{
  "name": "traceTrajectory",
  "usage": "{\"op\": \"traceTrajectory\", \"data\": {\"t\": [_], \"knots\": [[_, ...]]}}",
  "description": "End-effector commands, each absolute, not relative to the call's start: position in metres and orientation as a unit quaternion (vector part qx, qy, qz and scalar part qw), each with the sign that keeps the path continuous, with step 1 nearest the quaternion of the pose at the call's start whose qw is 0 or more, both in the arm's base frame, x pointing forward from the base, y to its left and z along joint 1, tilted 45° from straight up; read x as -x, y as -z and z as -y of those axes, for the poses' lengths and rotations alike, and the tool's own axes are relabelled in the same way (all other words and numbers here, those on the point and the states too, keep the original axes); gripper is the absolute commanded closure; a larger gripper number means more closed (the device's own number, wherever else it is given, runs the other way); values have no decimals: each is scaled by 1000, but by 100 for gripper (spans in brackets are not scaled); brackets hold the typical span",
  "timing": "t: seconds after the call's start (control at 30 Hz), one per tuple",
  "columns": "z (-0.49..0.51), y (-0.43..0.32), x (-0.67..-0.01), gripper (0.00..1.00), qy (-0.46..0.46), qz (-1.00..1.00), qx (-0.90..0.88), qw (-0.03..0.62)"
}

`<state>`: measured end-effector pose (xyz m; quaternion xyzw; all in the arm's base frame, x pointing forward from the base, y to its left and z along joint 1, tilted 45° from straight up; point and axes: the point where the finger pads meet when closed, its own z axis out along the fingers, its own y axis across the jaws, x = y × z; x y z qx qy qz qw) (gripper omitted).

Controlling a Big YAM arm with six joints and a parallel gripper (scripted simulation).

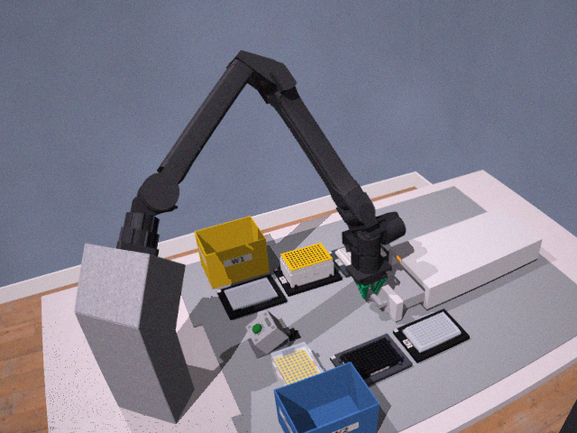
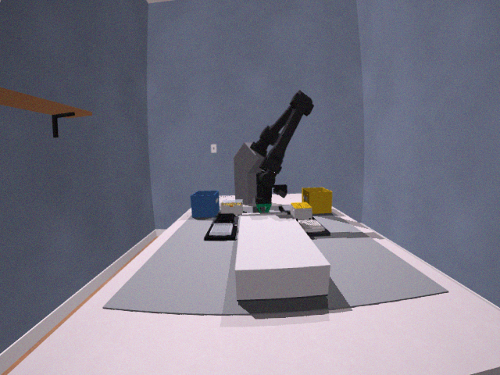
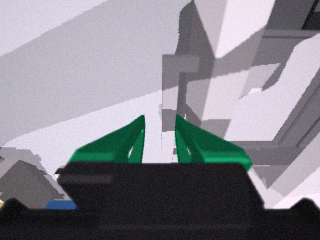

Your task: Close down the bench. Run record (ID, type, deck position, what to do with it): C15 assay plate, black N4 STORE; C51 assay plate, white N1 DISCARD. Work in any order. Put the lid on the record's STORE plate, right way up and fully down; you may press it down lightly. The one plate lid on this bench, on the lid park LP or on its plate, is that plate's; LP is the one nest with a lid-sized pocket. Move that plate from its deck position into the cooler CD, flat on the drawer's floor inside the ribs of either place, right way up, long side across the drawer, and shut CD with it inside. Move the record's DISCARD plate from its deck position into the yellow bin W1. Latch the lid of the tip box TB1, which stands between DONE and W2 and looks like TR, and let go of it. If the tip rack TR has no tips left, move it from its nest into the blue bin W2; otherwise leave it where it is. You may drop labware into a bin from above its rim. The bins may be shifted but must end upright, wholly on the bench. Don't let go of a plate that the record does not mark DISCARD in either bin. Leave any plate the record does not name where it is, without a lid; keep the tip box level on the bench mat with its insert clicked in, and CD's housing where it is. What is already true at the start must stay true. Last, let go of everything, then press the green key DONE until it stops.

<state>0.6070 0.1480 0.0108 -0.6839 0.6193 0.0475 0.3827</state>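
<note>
Our gripper [image 3: 160, 120] has its green fingers set narrow, a little apart. They straddle the pale upright handle bar [image 3: 168, 102] of the cooler drawer [image 1: 395, 305] rather than clamping it. The drawer front stands out a little from the white housing [image 1: 471, 253]. Just beyond, toward the bench edge, the black plate [image 1: 372, 356] lies uncovered in its nest, a white plate [image 1: 431, 331] beside it. Its lid [image 1: 251, 294] rests well apart, in the pocket before the yellow bin [image 1: 230, 252].
</note>
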Motion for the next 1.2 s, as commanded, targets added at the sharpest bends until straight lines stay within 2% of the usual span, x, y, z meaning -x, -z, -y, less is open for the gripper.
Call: {"op": "traceTrajectory", "data": {"t": [0.0,1.17], "knots": [[-160,-2,-594,70,-60,-618,688,375],[-161,8,-570,70,-60,-618,688,375]]}}
